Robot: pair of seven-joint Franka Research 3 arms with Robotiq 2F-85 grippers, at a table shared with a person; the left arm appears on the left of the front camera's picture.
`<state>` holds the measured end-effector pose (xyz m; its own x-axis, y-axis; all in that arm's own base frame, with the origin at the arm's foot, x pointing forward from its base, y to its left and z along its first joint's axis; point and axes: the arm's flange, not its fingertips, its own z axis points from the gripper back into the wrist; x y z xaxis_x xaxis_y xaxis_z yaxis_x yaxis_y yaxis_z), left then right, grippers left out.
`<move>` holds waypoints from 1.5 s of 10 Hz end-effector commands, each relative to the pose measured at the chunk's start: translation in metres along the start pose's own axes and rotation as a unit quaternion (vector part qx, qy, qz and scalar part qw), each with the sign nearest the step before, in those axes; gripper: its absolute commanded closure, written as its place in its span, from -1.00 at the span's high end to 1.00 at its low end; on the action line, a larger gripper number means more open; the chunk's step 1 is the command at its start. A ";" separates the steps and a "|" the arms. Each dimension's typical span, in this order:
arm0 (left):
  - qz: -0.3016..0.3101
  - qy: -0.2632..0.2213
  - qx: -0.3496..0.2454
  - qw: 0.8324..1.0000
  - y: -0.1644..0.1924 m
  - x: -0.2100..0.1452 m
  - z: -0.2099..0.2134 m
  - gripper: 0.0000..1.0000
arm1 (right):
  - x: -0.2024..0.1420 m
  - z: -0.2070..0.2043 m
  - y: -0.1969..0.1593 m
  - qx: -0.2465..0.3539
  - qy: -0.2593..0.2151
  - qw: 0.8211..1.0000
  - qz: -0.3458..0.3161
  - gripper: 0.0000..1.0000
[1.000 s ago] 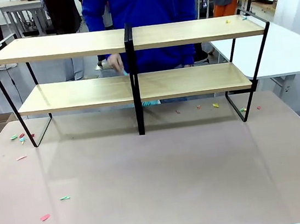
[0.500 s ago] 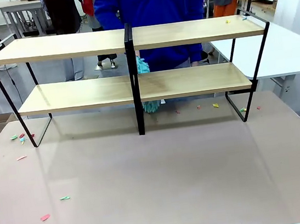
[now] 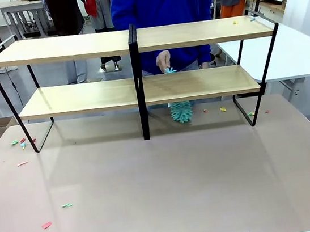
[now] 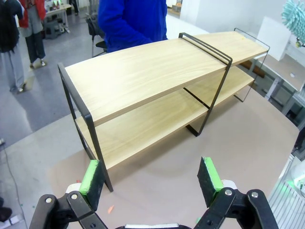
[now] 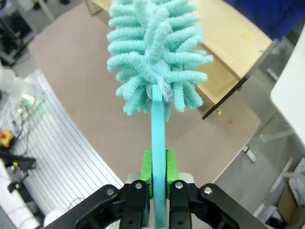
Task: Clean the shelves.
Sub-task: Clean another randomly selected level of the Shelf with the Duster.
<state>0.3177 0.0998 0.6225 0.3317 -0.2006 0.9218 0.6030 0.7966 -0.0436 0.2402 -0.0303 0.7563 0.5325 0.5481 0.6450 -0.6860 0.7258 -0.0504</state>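
The shelves [image 3: 137,67] are two long, flat boards of pale wood in a thin black metal frame, with a black post in the middle. They stand at the far side of the smooth, grey-brown table [image 3: 171,194], toward 12 o'clock in the front view. Behind them stands a person in a blue top [image 3: 162,0]. The person's hand [image 3: 163,61] holds a fluffy teal duster [image 3: 181,111] that hangs down behind the lower board, just to the 3 o'clock side of the post. Little paper bits [image 3: 21,144] in red, green and yellow lie on the table near the frame's feet, and a few sit on the top board at its 3 o'clock end. The left pincer [image 4: 150,177] has black fingers with green pads, spread wide apart and holding nothing. The right pincer [image 5: 157,174] is clamped on the smooth teal handle of a second duster [image 5: 155,52], whose head is a bunch of soft, fat, noodle-like strands. No writing can be read anywhere.
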 end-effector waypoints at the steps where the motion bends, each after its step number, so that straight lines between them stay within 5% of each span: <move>1: 0.005 0.006 0.005 1.000 -0.001 0.001 0.001 1.00 | 0.031 -0.024 0.019 -0.060 0.027 0.994 -0.086 -0.75; 7: 0.005 0.006 0.005 1.000 -0.001 0.001 0.001 1.00 | 0.124 -0.129 0.023 -0.222 0.161 0.942 -0.195 -0.75; 13: 0.005 0.006 0.005 1.000 -0.001 0.001 0.001 1.00 | 0.119 -0.154 0.019 -0.202 0.174 0.947 -0.179 -0.75; 15: 0.005 0.006 0.005 1.000 -0.001 0.001 0.001 1.00 | 0.123 -0.167 0.028 -0.220 0.184 0.924 -0.254 -0.75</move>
<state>0.3178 0.0999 0.6223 0.3316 -0.1999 0.9220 0.6031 0.7964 -0.0442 0.3674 0.1185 0.7078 0.8992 0.2272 0.3738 -0.1693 0.9687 -0.1816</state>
